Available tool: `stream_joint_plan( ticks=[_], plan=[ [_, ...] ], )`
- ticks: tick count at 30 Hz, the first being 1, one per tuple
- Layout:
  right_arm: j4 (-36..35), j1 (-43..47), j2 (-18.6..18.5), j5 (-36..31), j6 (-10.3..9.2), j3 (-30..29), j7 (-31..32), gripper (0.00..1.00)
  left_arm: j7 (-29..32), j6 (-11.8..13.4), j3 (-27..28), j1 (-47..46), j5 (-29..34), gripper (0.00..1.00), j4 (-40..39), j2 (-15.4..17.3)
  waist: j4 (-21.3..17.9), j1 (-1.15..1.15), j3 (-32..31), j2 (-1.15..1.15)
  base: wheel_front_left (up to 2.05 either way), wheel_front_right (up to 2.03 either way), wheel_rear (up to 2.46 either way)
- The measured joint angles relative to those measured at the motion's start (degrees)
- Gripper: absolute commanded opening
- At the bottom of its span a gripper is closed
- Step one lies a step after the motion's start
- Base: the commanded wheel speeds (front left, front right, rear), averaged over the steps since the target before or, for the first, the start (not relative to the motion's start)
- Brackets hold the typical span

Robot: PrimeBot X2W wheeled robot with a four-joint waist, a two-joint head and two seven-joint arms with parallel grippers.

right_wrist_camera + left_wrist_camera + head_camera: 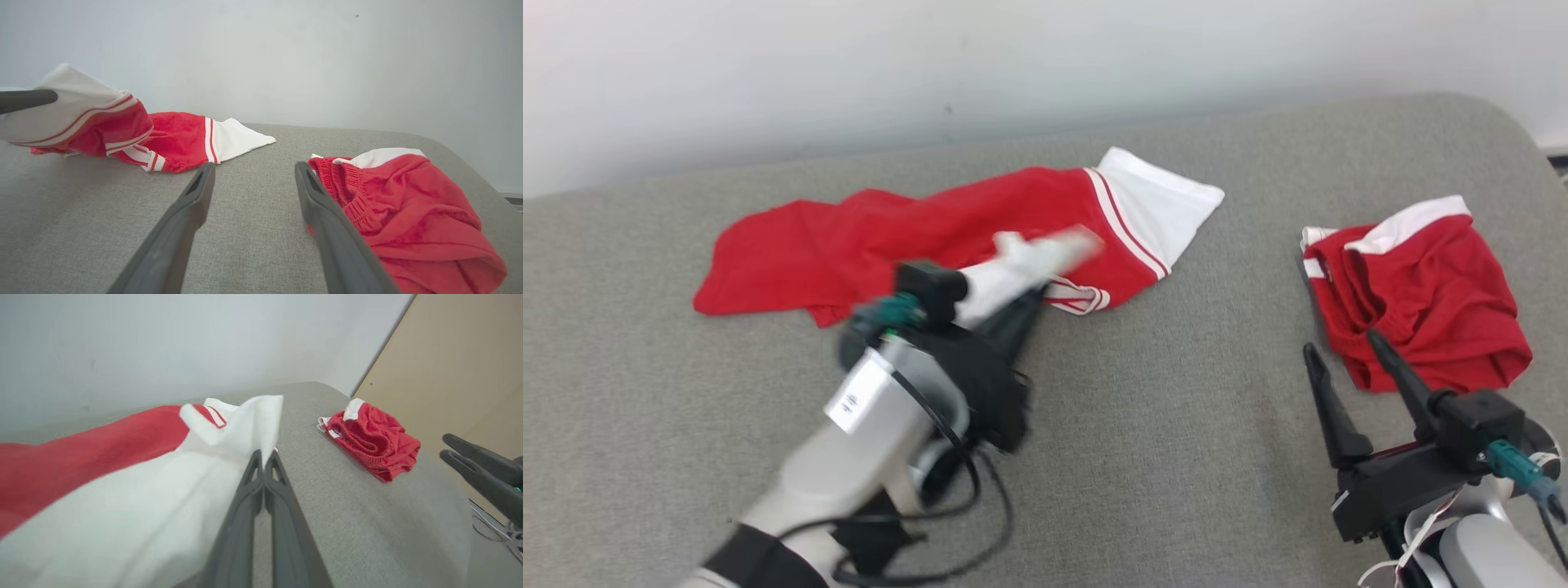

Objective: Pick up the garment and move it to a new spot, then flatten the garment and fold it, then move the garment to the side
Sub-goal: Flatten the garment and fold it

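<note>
While in left pincer, garment edge

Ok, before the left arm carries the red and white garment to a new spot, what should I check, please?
1. Left gripper shut on the white cloth of the garment: ok.
2. The garment lifted off the grey cushion: not ok, most of it lies there.
3. Right gripper open, holding nothing: ok.
4. Right gripper apart from the red shorts: cannot tell, one finger runs close alongside them.
5. Bare cushion between the garment and the shorts: ok.
</note>
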Motion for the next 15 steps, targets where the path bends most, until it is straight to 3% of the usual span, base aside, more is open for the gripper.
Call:
stream_joint_plan(
  ticks=[7,15],
  plan=[
    [0.54,0.36,0.88,0.01,1.03,1.57,-0.02,1.00,-0.52,0.00,-2.76,3.47,-0.76,0.00,-8.69,-0.64,0.34,0.00,-2.89,0.00,0.00,0.00,0.00],
    [0.49,0.40,0.97,0.01,1.18,2.00,-0.18,1.00,-0.51,0.00,-5.92,8.03,-0.88,0.00,-13.92,-1.99,-2.17,0.00,-3.54,0.00,0.00,0.00,0.00]
  ],
)
